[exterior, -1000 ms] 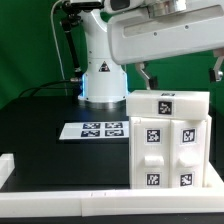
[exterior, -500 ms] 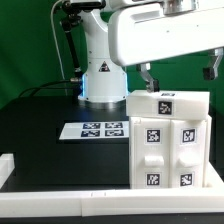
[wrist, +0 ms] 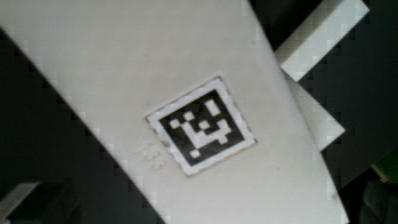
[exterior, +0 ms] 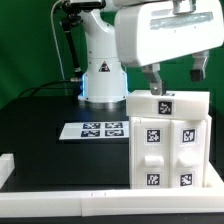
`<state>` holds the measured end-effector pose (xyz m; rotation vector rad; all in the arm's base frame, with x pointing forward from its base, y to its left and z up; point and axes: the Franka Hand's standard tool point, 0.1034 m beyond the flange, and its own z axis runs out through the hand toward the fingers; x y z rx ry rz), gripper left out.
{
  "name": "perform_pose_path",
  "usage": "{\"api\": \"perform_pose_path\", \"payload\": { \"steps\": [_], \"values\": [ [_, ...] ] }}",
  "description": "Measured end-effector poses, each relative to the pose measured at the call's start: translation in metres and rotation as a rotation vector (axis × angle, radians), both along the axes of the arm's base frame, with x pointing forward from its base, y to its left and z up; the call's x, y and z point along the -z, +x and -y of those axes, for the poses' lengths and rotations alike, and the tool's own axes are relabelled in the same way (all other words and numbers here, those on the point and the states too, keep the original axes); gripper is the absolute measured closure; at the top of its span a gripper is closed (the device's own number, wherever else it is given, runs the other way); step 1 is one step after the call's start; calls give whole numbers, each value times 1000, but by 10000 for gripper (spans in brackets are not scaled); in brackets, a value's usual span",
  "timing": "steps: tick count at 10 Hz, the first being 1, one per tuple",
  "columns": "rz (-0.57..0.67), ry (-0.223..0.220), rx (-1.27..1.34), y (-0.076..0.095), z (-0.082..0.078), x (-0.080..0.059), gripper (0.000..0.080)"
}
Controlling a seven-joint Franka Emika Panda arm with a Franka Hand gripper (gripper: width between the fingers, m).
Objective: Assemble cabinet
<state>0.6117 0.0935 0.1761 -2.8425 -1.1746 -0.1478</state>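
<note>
Black table top (exterior: 45, 115) all across, dark green wall (exterior: 30, 40) behind. Going from the exterior view's left to its right:

Low white rail (exterior: 50, 205) along the front edge, with a short bit turning back at the left corner. Black cables (exterior: 68, 45) hanging down by the wall. Then the flat marker board (exterior: 100, 130) with four black-and-white tags, lying on the table near the middle. Right behind it, the round white robot base (exterior: 102, 80) with a small dark triangle on it.

Next, the cabinet (exterior: 168, 140): big, white, standing upright on the table at the right, close to the front rail. Square tags on its front blocks and one tag (exterior: 163, 104) on its top. Front split into blocks, some sticking out a little, some set back.

Above it, the big white arm head filling the top right. Gripper (exterior: 176, 78) hanging just over the top of the cabinet, fingers pointing down. One dark finger (exterior: 155, 80) over the left part of the top, the other near the right end. Fingers spread wide apart, nothing between them. Hard to tell if the tips touch the top or sit just above it.

Wrist view: white cabinet top very close, running on a slant, with one tag (wrist: 206, 123) in the middle. Dark table on both sides. Fingertips to be seen at the bottom corners there.
</note>
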Motion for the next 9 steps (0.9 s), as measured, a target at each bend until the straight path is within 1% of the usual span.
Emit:
{"api": "perform_pose_path", "payload": {
  "steps": [2, 4, 6, 8, 9],
  "values": [
    [12, -18, -199, -1, 2, 4, 2],
    [14, -27, -303, -4, 5, 12, 2],
    [-10, -24, -290, -8, 6, 26, 2],
    [-14, -24, -285, -9, 6, 27, 2],
    [-15, -23, -268, -9, 7, 27, 125]
  ]
}}
